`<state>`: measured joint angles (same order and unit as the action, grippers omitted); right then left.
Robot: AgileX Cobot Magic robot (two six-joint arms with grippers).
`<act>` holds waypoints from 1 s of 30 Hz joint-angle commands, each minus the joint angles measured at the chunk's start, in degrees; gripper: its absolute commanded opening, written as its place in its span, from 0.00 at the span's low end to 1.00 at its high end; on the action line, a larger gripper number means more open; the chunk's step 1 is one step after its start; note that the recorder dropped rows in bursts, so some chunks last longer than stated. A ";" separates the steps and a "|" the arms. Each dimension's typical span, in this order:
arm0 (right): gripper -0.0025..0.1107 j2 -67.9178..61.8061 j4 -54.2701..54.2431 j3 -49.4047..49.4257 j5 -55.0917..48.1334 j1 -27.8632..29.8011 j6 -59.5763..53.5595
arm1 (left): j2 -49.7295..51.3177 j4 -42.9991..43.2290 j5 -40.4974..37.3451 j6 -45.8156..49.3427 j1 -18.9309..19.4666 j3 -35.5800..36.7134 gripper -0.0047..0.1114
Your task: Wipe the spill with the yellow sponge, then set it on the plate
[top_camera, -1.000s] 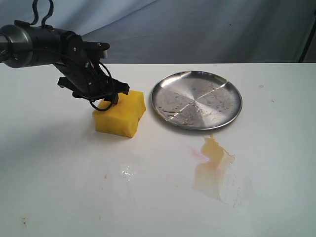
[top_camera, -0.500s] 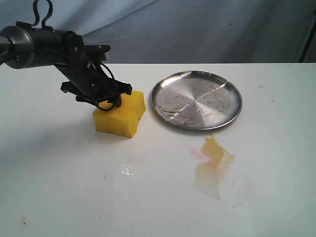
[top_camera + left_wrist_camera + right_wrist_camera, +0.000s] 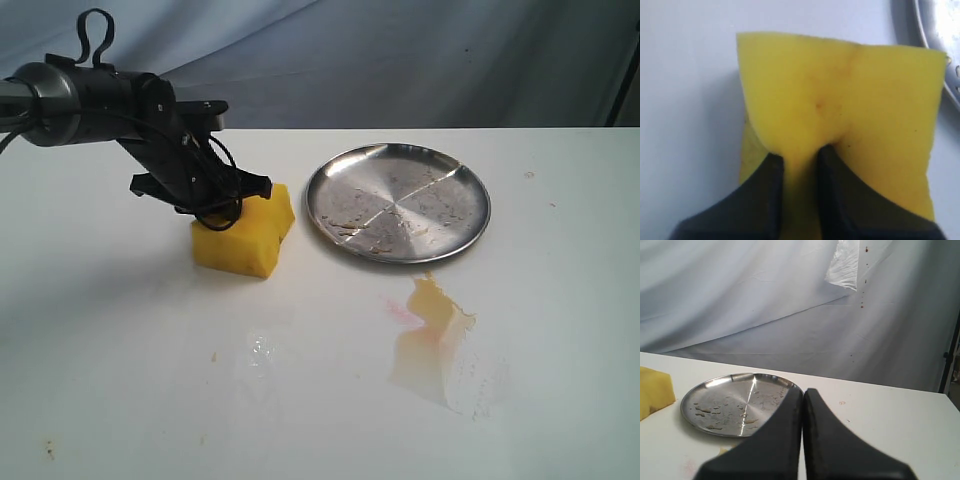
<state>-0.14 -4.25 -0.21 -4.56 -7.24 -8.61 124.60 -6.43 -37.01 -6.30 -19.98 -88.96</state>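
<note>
The yellow sponge sits on the white table left of the plate, and my left gripper is shut on it from above, squeezing the foam. In the left wrist view the two black fingers pinch a fold of the yellow sponge. The pale orange-beige spill, with a pink smear at its left edge, lies in front of the plate. My right gripper is shut and empty; its view shows the plate and a corner of the sponge. The right arm is outside the exterior view.
A small clear patch of droplets glistens in front of the sponge. A grey cloth backdrop hangs behind the table. A dark post stands at the far right.
The left gripper has pushed further onto the sponge and closed, pinching its top edge; the sponge now looks squeezed and slightly shifted right.
</note>
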 commanded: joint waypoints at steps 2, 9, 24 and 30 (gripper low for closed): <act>0.02 0.14 0.39 0.21 0.17 0.47 0.02 | 0.60 0.32 -1.43 1.76 0.01 -0.07 0.04; 0.02 0.14 0.39 0.21 0.17 0.47 0.02 | -2.11 -0.39 -4.77 8.12 -2.42 2.18 0.04; 0.02 0.14 0.39 0.21 0.17 0.47 0.02 | -8.26 -3.43 -4.63 8.64 -15.01 7.62 0.04; 0.02 0.14 0.39 0.21 0.17 0.47 0.02 | -7.99 -5.57 -0.45 9.36 -19.90 7.62 0.04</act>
<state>-0.14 -4.25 -0.21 -4.56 -7.24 -8.61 117.04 -10.75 -40.09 2.74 -38.36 -81.59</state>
